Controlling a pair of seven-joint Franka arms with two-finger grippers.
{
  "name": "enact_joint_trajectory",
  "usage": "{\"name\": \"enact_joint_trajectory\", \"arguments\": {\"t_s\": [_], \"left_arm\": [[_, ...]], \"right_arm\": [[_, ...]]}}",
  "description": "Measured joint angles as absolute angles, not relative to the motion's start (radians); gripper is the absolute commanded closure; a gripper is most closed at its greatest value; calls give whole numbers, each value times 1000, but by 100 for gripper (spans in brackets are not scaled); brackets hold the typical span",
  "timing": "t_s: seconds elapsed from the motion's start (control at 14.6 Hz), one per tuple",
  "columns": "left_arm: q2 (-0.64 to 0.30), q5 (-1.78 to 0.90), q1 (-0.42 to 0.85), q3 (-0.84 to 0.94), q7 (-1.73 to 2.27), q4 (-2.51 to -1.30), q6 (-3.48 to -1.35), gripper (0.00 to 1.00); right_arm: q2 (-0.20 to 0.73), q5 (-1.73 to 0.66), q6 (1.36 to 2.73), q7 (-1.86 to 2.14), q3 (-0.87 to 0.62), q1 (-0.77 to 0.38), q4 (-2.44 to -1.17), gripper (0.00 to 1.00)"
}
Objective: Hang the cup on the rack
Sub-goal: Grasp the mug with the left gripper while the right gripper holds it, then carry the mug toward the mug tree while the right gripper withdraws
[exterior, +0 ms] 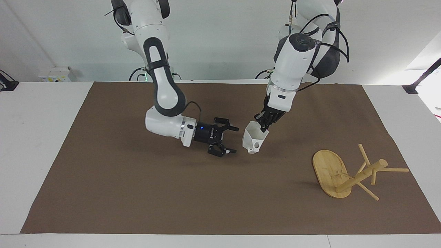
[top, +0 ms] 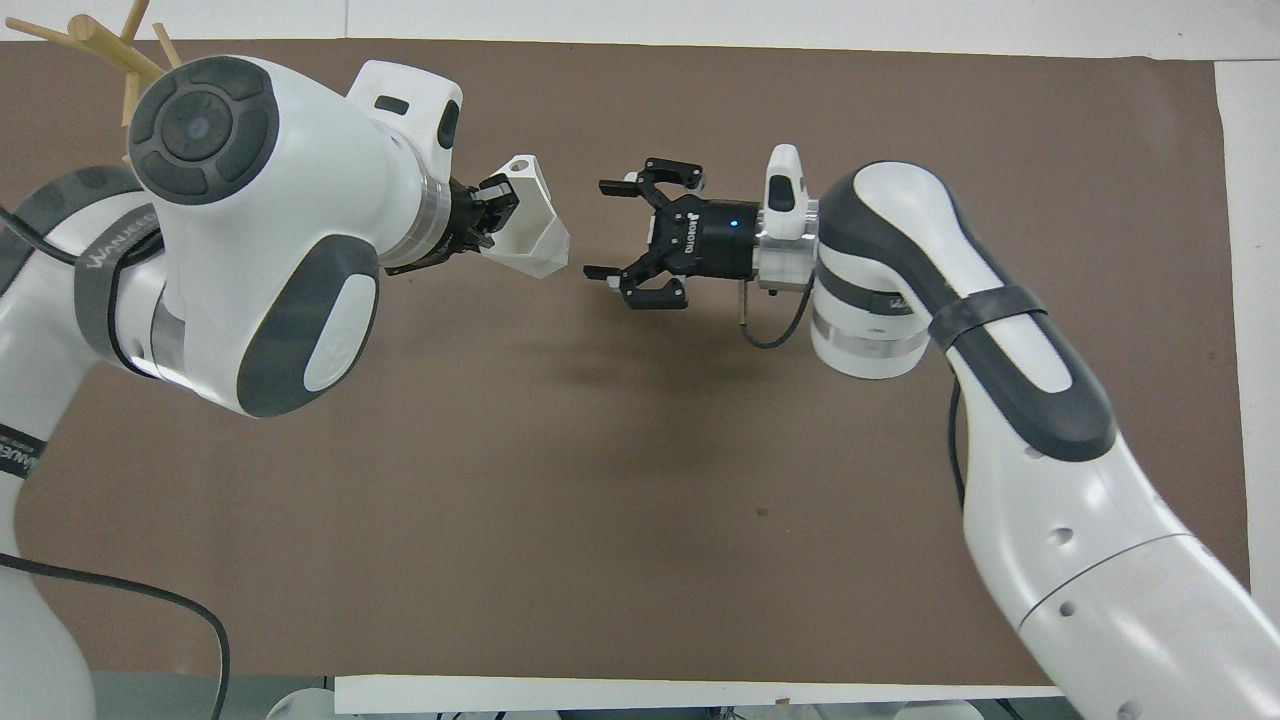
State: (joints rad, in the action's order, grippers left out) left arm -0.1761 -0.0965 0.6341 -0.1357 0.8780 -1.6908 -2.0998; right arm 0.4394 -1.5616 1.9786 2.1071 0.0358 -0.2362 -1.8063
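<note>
The white faceted cup (exterior: 254, 139) hangs in the air over the middle of the brown mat, and it also shows in the overhead view (top: 532, 222). My left gripper (exterior: 262, 126) is shut on the cup's rim and shows from above too (top: 497, 206). My right gripper (exterior: 235, 140) is open and empty, level with the cup and a short gap from it toward the right arm's end; it shows from above as well (top: 598, 228). The bamboo rack (exterior: 358, 175) stands upright toward the left arm's end, its oval base (exterior: 329, 168) flat on the mat.
A brown mat (exterior: 137, 193) covers most of the white table. In the overhead view only the rack's pegs (top: 100, 40) show, at the mat's corner, partly hidden by my left arm.
</note>
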Motion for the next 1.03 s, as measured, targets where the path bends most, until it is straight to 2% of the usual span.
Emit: {"name": "enact_joint_trajectory", "arguments": {"t_s": [0.21,0.41,0.55,0.75,0.89,1.03], "left_arm": [[-126,-97,573,-140,878,-1814,-2327,100],[-34,-97,533,-141,877,-2088,-2702,100],[14,-97,522,-141,876,-2260,-2922,100],[21,-97,514,-140,870,-2420,-3213,100],[-4,-97,513,-140,870,-2473,-3352,100],[-32,-96,493,-139,869,-2471,-3398,100]], "right_arm": [[428,-1309,1821,2106,41,-8,-1798,1],[382,-986,1787,1984,42,126,-1766,1],[314,-809,1830,1813,40,123,-1750,1],[194,-595,1866,1487,30,87,-1738,1],[147,-504,1866,1337,29,82,-1729,1],[124,-413,1861,1186,30,85,-1717,1]]}}
